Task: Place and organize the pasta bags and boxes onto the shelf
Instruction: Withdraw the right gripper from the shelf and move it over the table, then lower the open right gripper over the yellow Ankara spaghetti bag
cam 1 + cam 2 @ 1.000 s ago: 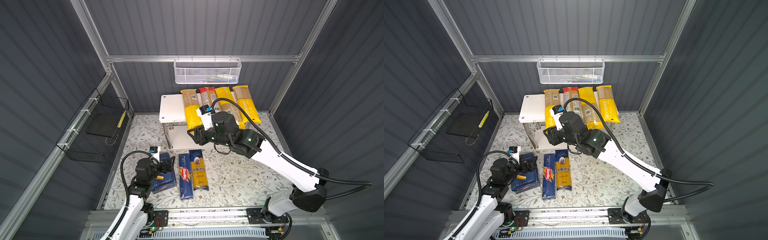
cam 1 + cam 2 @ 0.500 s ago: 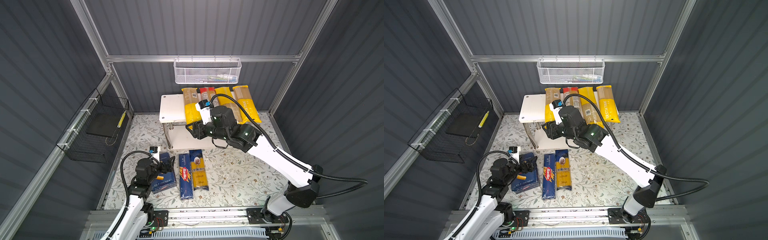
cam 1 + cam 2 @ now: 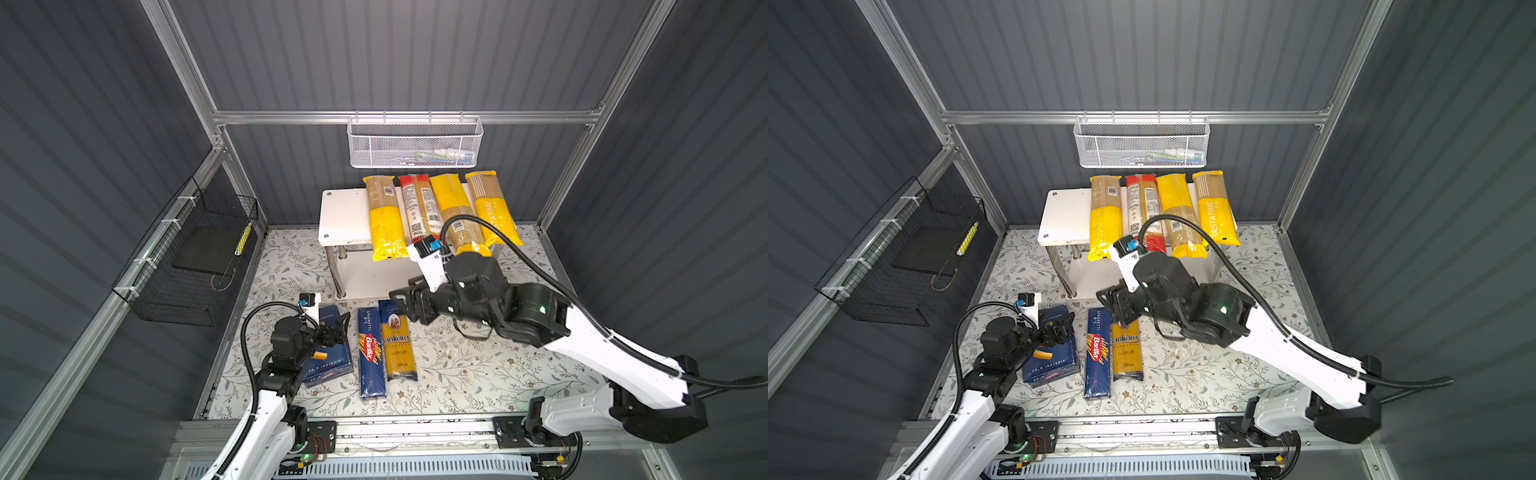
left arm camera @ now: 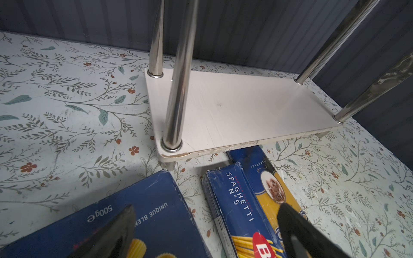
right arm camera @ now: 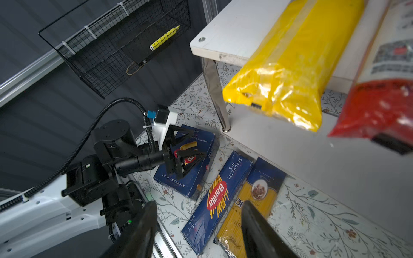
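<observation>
On the top tier of the white shelf lie several bags side by side: yellow, red, yellow and PASTATIME. On the floral floor in front lie the wide rigatoni box, the narrow Barilla spaghetti box and the ankara bag. My left gripper hovers open over the rigatoni box, holding nothing. My right gripper hangs open and empty above the far end of the ankara bag. The shelf's lower tier is bare.
A white mesh basket hangs on the back wall above the shelf. A black wire basket with a yellow marker hangs on the left wall. Chrome shelf legs stand close behind the boxes. The metal rail runs along the front.
My right gripper has come away from the shelf front, level toward the front, over the ankara bag, and its jaws have widened. The left arm has not moved.
</observation>
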Tool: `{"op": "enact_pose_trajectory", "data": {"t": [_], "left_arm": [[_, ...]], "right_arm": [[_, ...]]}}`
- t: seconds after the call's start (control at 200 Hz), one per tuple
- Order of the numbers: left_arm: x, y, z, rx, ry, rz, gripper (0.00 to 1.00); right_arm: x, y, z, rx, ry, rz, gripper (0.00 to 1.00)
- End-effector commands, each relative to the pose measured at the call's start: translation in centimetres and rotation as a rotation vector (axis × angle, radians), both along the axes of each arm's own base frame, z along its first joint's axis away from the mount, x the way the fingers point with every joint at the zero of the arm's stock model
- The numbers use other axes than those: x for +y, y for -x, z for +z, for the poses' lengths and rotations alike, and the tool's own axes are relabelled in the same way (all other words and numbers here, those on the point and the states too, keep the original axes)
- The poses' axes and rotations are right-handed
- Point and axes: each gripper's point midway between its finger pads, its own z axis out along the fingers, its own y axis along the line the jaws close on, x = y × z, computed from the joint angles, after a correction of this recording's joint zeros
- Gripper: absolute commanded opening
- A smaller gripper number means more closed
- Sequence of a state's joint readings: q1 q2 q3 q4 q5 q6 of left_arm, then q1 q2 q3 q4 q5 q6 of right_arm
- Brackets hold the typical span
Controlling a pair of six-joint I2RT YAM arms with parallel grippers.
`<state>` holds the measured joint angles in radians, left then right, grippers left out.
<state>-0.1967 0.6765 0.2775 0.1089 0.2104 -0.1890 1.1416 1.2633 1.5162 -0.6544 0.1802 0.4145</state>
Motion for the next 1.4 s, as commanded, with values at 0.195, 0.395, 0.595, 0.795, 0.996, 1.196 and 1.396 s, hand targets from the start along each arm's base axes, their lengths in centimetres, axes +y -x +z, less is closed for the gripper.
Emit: {"op": "enact_pose_trajectory", "data": {"t": [0.195, 0.395, 0.595, 0.795, 0.996, 1.196, 1.396], "left_arm": [[-0.6, 0.5, 0.8, -0.030, 0.018, -0.040, 0.99], [-0.2, 0.7, 0.9, -0.044, 0.017, -0.021, 1.00], [-0.4, 0.6, 0.8, -0.039, 0.017, -0.033, 1.00], [-0.4, 0.7, 0.9, -0.042, 0.018, -0.033, 1.00], [-0.3, 0.8, 0.9, -0.045, 0.019, -0.027, 0.99], [-0.3, 0.7, 0.9, -0.041, 0.018, -0.026, 1.00], [-0.3, 0.7, 0.9, -0.039, 0.019, -0.024, 1.00]], "right_arm": [[-3.8, 1.8, -11.8, 0.091, 0.185, -0.180, 0.65], [-2.9, 1.7, -17.1, 0.147, 0.190, -0.219, 0.72], [-2.5, 1.9, -21.7, 0.202, 0.222, -0.251, 0.76], [-1.0, 1.7, -24.8, 0.232, 0.262, -0.254, 0.82], [1.1, 1.3, -27.9, 0.285, 0.267, -0.230, 0.88], [1.6, 1.0, -30.4, 0.337, 0.312, -0.244, 0.91], [1.1, 0.2, -31.6, 0.340, 0.341, -0.273, 0.93]]}}
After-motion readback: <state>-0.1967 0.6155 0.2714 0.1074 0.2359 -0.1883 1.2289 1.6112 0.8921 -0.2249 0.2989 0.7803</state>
